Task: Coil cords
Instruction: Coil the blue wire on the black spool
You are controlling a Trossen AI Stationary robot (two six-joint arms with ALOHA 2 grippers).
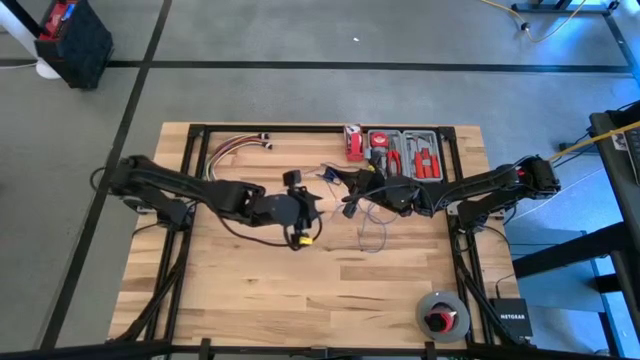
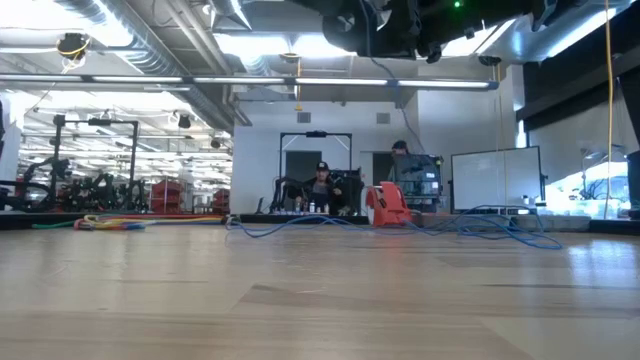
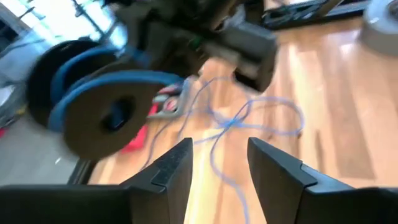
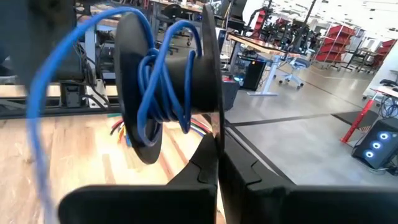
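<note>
While my left tool [image 3: 216, 163] stands with its fingers parted and nothing between them, these are the points as I judge them:

Left tool: part open, empty, over the middle of the bench [image 1: 240, 300], facing the spool [image 3: 102, 93] and the loose cord [image 3: 239, 121].

Right tool: [image 4: 217, 165] its fingers are pressed together on the rim of the spool's near flange, holding the spool up off the bench.

Cord, where: part wound on the spool's hub [image 4: 163, 87]; the rest trails down and lies in loose loops on the bench near the middle [image 1: 372, 232], below the spool.

Cord, direction: the loose run goes from the spool down toward the front of the bench; it crosses itself, so it has no single long axis.

Spool axis: about level, flanges upright.

Risk, tangle: the crossing could pull into a knot if I draw it tight.

Risk, unwinding: slack turns on the hub look loose and could slip over the flange.

Risk, grip: a thin rim hold may let the spool twist or drop.
</note>
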